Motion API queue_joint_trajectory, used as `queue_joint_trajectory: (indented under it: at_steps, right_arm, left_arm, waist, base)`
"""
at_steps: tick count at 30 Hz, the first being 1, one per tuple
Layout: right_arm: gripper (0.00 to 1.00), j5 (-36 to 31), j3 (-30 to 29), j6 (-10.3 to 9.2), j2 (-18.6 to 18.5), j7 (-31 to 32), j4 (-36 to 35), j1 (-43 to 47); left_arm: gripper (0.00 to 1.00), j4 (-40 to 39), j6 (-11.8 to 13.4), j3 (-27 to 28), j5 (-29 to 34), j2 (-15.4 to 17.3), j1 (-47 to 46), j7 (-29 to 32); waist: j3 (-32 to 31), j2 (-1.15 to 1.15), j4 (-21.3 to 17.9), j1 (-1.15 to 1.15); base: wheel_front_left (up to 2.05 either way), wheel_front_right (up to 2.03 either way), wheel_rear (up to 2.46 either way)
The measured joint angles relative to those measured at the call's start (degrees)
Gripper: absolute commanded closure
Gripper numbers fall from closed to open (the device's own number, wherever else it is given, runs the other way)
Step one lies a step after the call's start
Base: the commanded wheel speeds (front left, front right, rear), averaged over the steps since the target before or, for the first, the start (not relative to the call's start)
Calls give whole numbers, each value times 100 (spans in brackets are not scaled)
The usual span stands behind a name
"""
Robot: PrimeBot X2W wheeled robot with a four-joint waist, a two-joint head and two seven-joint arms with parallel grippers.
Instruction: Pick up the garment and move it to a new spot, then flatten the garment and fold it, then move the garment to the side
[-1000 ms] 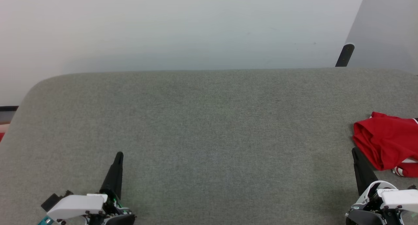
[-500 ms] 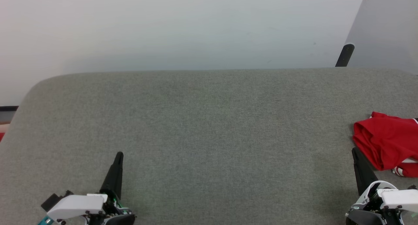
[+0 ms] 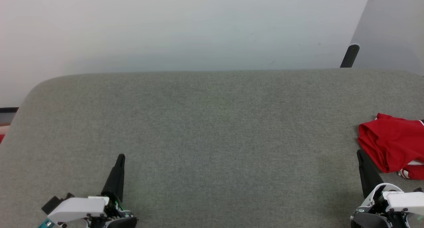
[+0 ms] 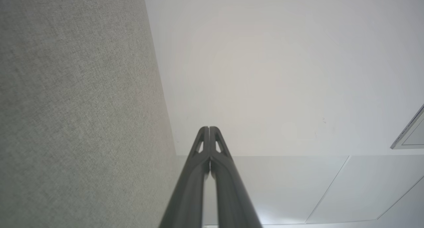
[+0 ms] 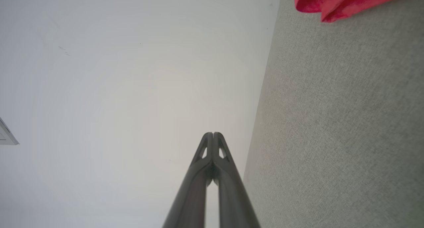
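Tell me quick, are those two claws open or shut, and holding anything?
Left gripper: shut, holding nothing.
Right gripper: shut, holding nothing.

We see the garment (image 3: 392, 143) at the right in bright red with red-and-white striped trim at its near edge, the table (image 3: 212, 128) in a flecked grey weave, the wall (image 3: 165, 26) plain white, and the left gripper (image 3: 121, 157) and right gripper (image 3: 359, 152) both black above white casings.

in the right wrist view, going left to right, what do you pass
pale panel corner at the left edge → right gripper, fingers shut together → garment, red, at the top right
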Motion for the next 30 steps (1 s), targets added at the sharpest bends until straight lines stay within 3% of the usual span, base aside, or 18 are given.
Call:
queue_joint_trajectory:
  at_steps: [30]
  right_arm:
    - [100, 0, 0, 0, 0, 0, 0, 0]
  left_arm:
    - [100, 0, 0, -1, 0, 0, 0, 0]
  waist:
    - [0, 0, 0, 0]
  base:
    - [0, 0, 0]
